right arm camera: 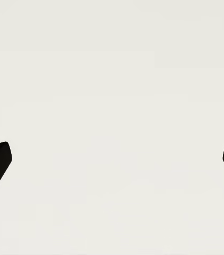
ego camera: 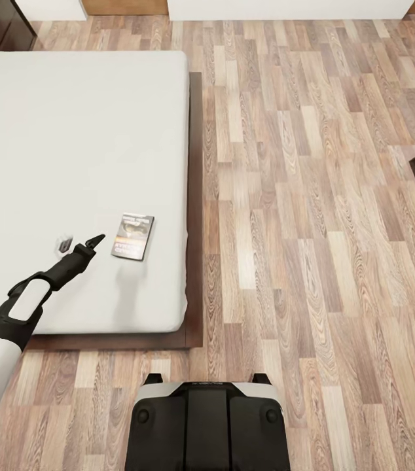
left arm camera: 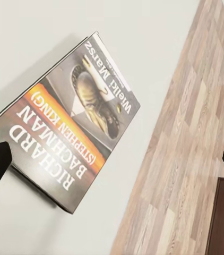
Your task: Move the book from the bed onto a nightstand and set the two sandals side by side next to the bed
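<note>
While book lies on bed, L gripper near (spread).

Bed: plain white mattress on a dark brown frame, standing on a light wood-plank floor. Lying directly on the mattress: one book, flat, cover up, near the bed's edge and just beyond the left jaws. In the left wrist view the book lies between and ahead of the spread jaws.
</note>
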